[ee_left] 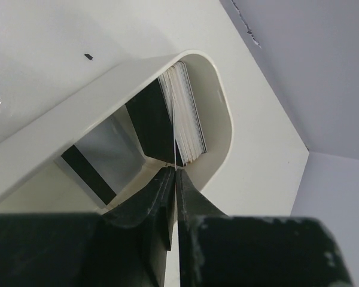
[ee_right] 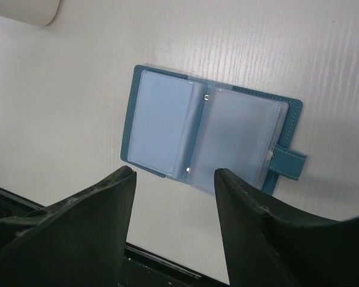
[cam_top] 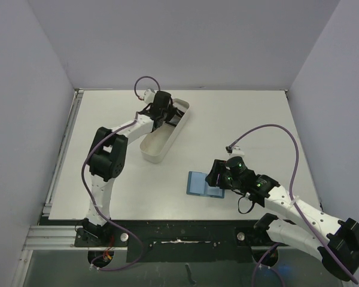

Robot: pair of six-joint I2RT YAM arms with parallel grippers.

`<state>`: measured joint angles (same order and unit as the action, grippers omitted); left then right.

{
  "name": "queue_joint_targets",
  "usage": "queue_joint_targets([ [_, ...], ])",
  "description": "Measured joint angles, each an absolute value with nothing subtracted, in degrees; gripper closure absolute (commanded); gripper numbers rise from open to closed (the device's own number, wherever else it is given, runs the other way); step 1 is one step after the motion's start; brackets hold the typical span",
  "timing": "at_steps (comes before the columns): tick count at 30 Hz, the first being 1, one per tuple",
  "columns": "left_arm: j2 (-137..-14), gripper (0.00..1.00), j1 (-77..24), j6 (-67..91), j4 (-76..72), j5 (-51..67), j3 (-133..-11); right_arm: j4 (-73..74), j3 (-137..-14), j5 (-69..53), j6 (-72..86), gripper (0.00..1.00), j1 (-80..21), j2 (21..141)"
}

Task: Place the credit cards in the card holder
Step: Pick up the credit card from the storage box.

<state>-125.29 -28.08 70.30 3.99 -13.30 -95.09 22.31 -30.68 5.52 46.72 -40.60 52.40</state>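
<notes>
The left gripper reaches into the far end of the long white tray, its two fingers pressed almost together on a thin card that stands edge-on and runs straight into the narrow slit between the tips, so it is clenched on that single card. Just beside that card, a stack of credit cards stands upright against the tray's rounded end wall, pale edges facing the wrist camera. A black card leans on the other side of the pinched one, and a grey card with a black stripe lies flat on the tray floor closer to the tray's middle. From the overhead view the left gripper sits over the far end of the tray, which lies at an angle on the white table. The card holder lies well apart from the tray, opened flat on the table with its clear pockets facing up and its snap tab sticking out at one side. The right gripper hovers above the holder's near edge with its fingers spread wide and nothing between them; overhead, this gripper partly covers the card holder
</notes>
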Motion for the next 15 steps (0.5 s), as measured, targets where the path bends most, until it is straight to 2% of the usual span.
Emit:
queue_joint_targets([
  [15,-117.03,1.0,-28.08,67.57,3.2,-11.16,-85.41,22.31,-30.68,5.34,46.72,0.44,-40.66,52.34],
])
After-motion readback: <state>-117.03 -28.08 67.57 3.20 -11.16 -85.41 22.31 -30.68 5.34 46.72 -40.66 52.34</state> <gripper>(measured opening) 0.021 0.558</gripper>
